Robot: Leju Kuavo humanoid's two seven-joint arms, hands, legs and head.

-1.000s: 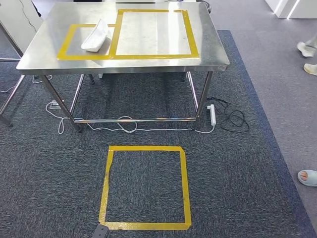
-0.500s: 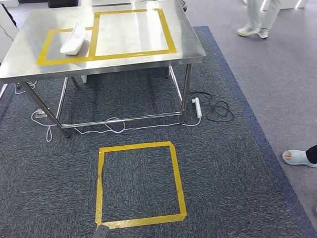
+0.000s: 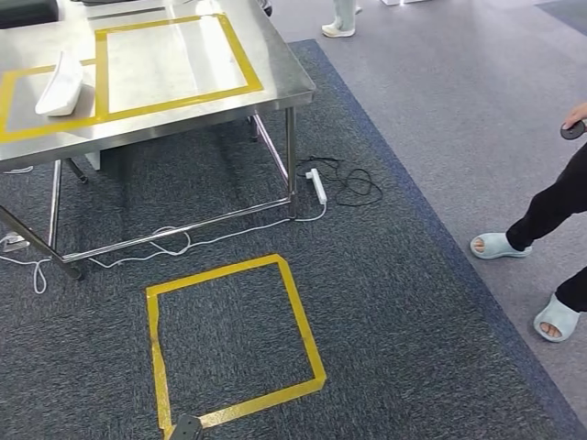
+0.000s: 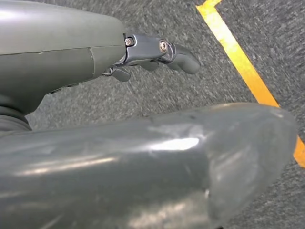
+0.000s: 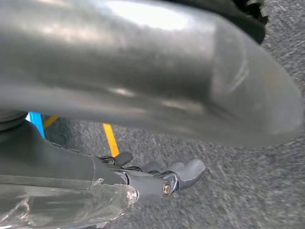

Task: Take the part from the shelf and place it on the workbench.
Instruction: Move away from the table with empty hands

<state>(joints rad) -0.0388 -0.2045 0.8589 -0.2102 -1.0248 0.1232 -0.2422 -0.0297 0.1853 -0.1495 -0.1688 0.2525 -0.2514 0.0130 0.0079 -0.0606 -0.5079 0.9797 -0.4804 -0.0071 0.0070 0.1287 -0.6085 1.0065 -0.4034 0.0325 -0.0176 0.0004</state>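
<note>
glossy grey left robot hand (image 4: 158,50), dark fingers (image 4: 183,59), silver screws.

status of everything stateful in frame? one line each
white part: lying on the workbench, inside the smaller taped frame
workbench: standing on the carpet, part on it
left hand: holds nothing, fingers out over the carpet
right hand: holds nothing, above the carpet
power strip: on the carpet by a table leg, cable attached
</note>
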